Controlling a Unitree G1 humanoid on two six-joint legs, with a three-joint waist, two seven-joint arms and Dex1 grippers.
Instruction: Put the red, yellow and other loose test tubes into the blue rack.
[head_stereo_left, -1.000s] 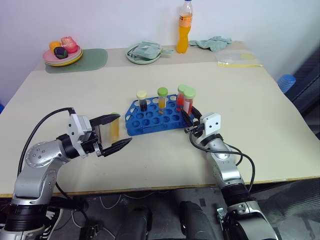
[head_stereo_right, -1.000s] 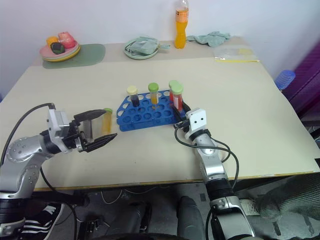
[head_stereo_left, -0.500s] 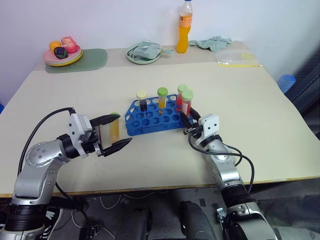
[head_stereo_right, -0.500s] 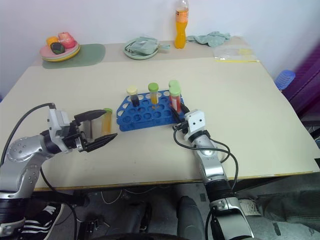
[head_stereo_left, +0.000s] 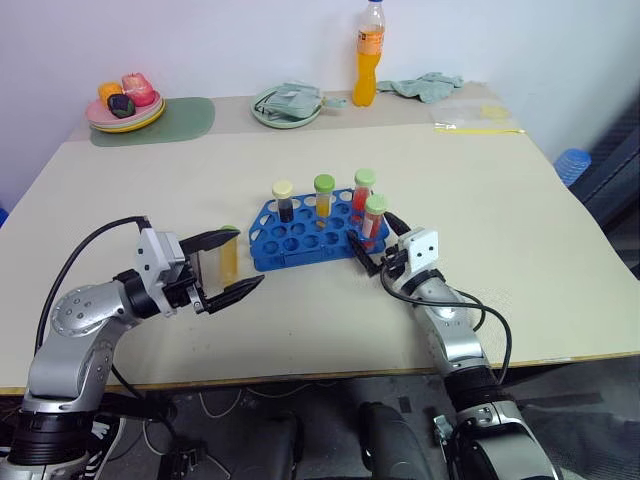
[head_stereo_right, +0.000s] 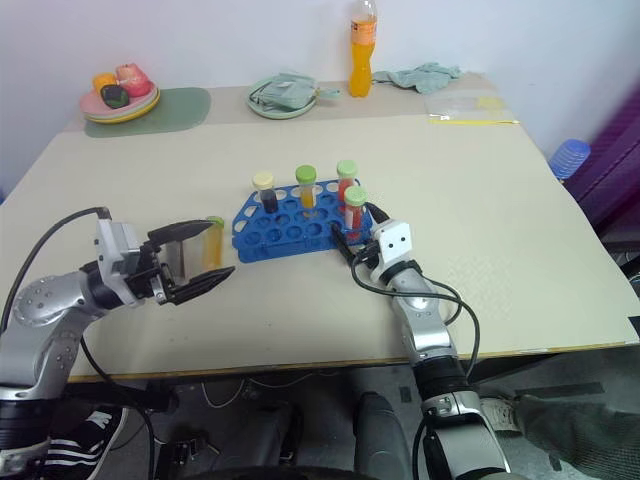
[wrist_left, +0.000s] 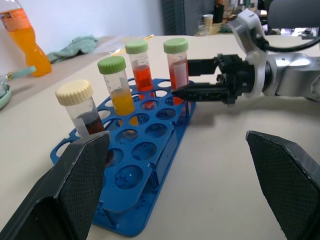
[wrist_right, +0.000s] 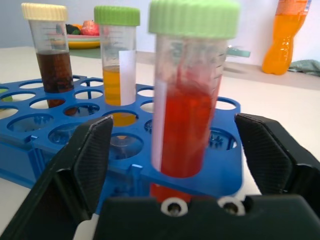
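- At the table's near middle stands the blue rack (head_stereo_left: 312, 232), a low tray of round holes, with four test tubes upright in it: dark brown with a cream cap (head_stereo_left: 284, 201), yellow-orange with a green cap (head_stereo_left: 324, 197), and two red ones with green caps (head_stereo_left: 362, 194) (head_stereo_left: 374, 218).
- Right gripper (head_stereo_left: 378, 247): jaws spread wide on either side of the nearer red tube, touching nothing; that tube sits in a corner hole on the rack's near edge.
- Left gripper (head_stereo_left: 236, 265): jaws wide apart and empty, held level just left of the rack.
- One loose tube (head_stereo_left: 229, 256), yellow-orange, lies on its side on the table beyond the left gripper's fingers, close to the rack's left end (whether it lies between the jaws or behind them cannot be told).
- Handling, as a judgement: the tubes look light, rigid and smooth-walled, so likely to slip or tip under a light pinch; liquid inside makes a knock-over undesirable.
- Best hold, as a judgement: across the clear barrel just below the cap, axis kept upright, leaving the lower end free to enter a hole.
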